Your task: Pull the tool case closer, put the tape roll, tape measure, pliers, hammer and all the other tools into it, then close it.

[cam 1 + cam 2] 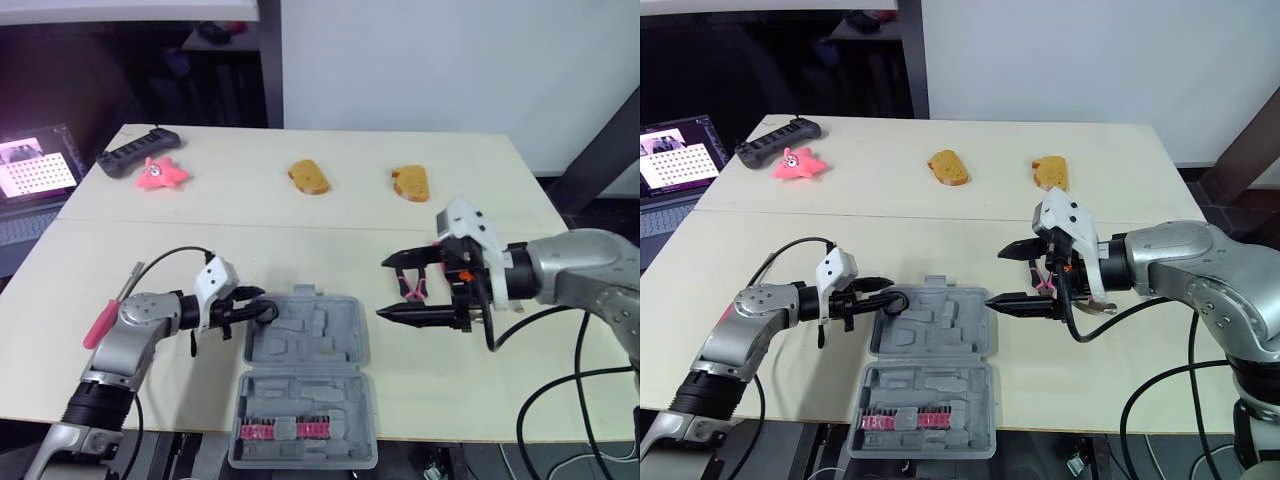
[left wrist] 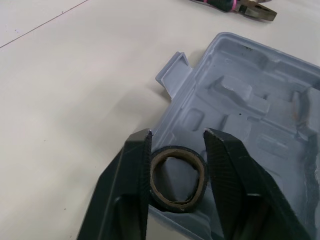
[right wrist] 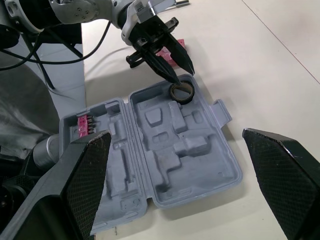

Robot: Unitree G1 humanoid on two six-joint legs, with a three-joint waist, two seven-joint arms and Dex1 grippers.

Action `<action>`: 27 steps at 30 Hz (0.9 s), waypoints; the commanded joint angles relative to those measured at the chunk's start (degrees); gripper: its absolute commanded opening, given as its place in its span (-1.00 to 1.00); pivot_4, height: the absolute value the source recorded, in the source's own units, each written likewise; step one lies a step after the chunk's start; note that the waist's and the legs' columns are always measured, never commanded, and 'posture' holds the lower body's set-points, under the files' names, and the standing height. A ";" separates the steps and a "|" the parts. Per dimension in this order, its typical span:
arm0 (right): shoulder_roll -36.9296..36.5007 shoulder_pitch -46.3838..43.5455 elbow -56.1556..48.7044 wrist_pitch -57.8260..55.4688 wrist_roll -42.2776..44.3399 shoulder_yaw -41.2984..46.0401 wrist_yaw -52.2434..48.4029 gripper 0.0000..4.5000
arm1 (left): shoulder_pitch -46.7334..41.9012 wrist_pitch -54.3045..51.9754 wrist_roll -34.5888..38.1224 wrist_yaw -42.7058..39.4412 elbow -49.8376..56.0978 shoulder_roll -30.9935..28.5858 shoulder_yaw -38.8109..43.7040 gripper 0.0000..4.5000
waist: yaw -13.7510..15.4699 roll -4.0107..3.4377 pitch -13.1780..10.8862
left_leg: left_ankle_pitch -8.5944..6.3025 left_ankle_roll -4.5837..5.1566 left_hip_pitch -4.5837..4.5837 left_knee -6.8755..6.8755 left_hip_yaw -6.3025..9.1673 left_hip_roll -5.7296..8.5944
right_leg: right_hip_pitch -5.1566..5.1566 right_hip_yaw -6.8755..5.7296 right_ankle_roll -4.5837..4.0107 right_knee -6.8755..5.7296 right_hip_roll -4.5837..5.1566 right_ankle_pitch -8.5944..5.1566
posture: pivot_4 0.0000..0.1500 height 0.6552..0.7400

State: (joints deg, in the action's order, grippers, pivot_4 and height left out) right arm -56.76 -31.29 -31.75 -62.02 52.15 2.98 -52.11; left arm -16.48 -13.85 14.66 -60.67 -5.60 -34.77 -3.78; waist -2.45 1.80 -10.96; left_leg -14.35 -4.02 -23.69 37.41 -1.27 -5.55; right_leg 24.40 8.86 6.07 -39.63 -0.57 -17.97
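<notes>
Gripping a tape roll [image 2: 172,205] in its jaws, left gripper [image 3: 184,76] at far left corner of open tool case [image 1: 305,375]; right gripper [image 1: 995,276], jaws wide apart.

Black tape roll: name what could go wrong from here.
The black tape roll, pinched by the left gripper, sits at a corner of the grey plastic tool case; released there, it may tip out or block the lid. The open right gripper hangs still, well clear of the case.
</notes>
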 commanded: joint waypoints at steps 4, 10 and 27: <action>-0.73 -0.64 -0.62 0.46 0.48 1.38 -0.07 1.00 | -1.40 3.11 -2.11 -0.89 -1.86 0.13 -1.89 -0.28 | -0.01 0.00 0.00 | 0.00 0.00 0.00 0.00 0.00 0.00 | 0.00 0.00 0.00 0.00 0.00 0.00 | 1.00 0.36; -0.40 -1.50 -0.09 0.86 -0.15 0.74 -0.11 1.00 | -3.58 7.51 -6.37 -0.36 -10.38 1.73 -5.21 -0.28 | -0.03 -0.02 0.01 | 0.00 0.00 0.00 0.01 0.00 0.00 | 0.00 0.00 0.00 -0.01 0.00 0.00 | 1.00 0.36; 3.96 12.79 9.70 14.07 -3.31 7.10 -5.96 1.00 | 4.07 -5.10 4.02 1.93 9.07 -9.43 13.15 0.75 | -0.13 -0.02 0.07 | 0.00 0.00 0.02 0.01 0.00 -0.01 | -0.02 -0.02 0.01 -0.06 0.00 0.00 | 1.00 0.36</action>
State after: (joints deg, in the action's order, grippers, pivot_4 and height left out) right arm -53.17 -19.80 -23.32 -52.18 51.00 7.95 -56.41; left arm -13.71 -19.28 17.15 -59.30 1.54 -42.93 5.24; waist -2.58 1.78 -10.89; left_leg -14.36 -4.01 -23.66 37.39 -1.28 -5.56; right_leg 24.39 8.85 6.08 -39.70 -0.57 -17.97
